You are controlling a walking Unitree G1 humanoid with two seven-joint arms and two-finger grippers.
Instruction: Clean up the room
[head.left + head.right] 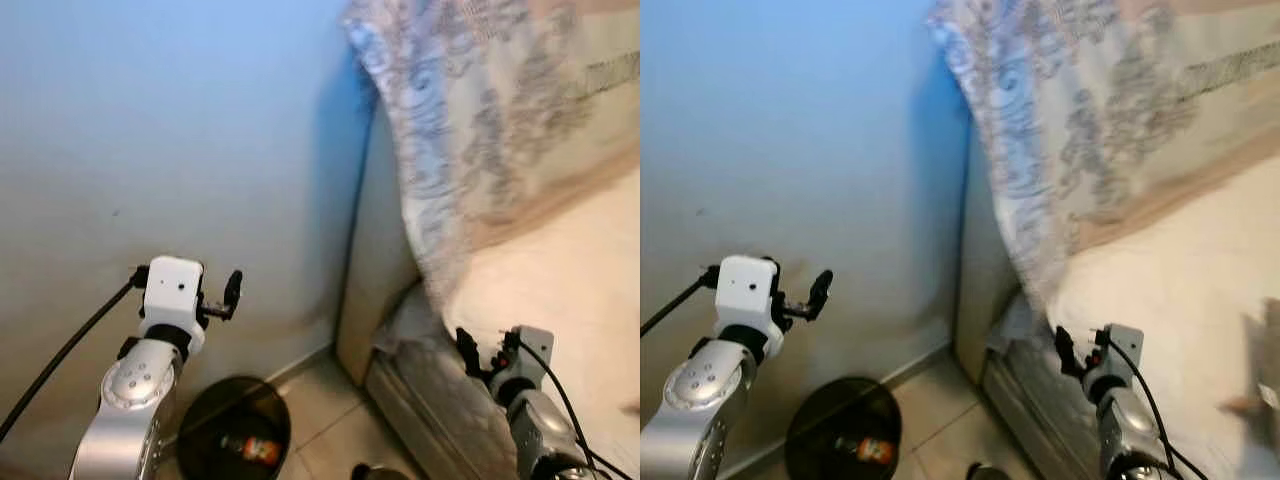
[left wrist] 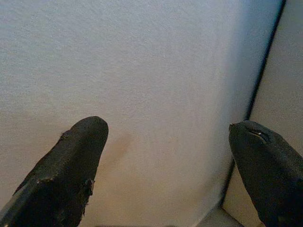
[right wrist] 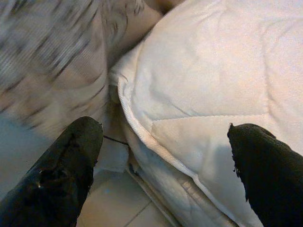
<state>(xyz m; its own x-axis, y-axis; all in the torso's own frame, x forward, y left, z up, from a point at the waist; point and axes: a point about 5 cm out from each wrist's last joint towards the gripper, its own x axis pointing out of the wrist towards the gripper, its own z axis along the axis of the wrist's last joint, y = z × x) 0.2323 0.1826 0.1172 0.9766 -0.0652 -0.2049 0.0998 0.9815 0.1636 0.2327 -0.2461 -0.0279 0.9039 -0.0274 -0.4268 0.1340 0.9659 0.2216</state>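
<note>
Both hands are spread open and empty: the left hand (image 2: pixel 165 165) faces the wall (image 1: pixel 180 150), the right hand (image 3: pixel 165 165) the mattress (image 3: pixel 203 85) edge. The black bin (image 1: pixel 235 435) on the floor holds some litter; the tidying looks unfinished.

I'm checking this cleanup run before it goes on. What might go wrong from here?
The left gripper is raised close to the wall, fingers open; reaching further forward could scrape it. The right gripper hangs open at the mattress edge beside the patterned blanket, which may snag. The dark bin sits on the floor by the left arm and could be knocked.
</note>
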